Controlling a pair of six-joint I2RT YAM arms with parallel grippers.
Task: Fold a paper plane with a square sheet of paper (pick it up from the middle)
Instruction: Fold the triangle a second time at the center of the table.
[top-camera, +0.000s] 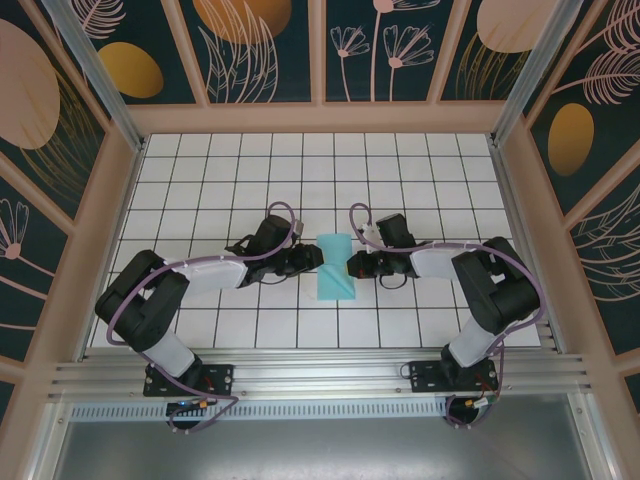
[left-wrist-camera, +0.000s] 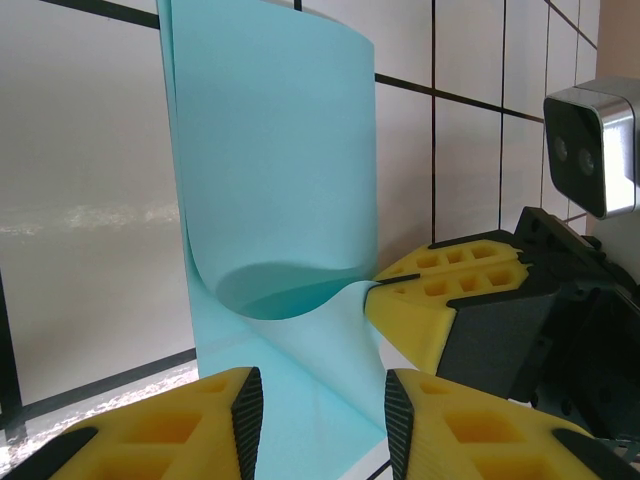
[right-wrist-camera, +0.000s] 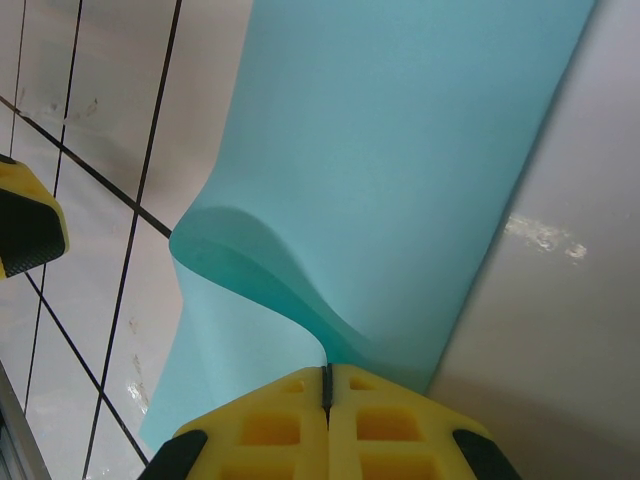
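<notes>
The square sheet of paper (top-camera: 334, 267) lay at the middle of the tiled table (top-camera: 200, 170), doubled over into a narrow strip whose long sides ran away from the arm bases. It sat directly between the two arm tips, with the left gripper (top-camera: 314, 258) at its left edge and the right gripper (top-camera: 353, 266) at its right edge.

Seen from the right wrist, the right gripper (right-wrist-camera: 326, 388) had its jaws pressed fully together, the seam between them only a thin dark line. The upper layer of the sheet (right-wrist-camera: 400, 150) curled down into that seam and was pinched there by its edge. The left wrist view showed the same pinch at the right gripper (left-wrist-camera: 385, 286). There the left gripper (left-wrist-camera: 323, 400) stood partly open, clamping nothing, with the lower layer of the sheet (left-wrist-camera: 280, 150) showing in the gap between its fingers (left-wrist-camera: 200, 420).

The paper was thin, matte and light turquoise, and its top layer bowed in a soft loop rather than a sharp crease. The fingers were yellow plastic with rectangular recesses and black backing. The table was glossy white tile with dark grid lines
</notes>
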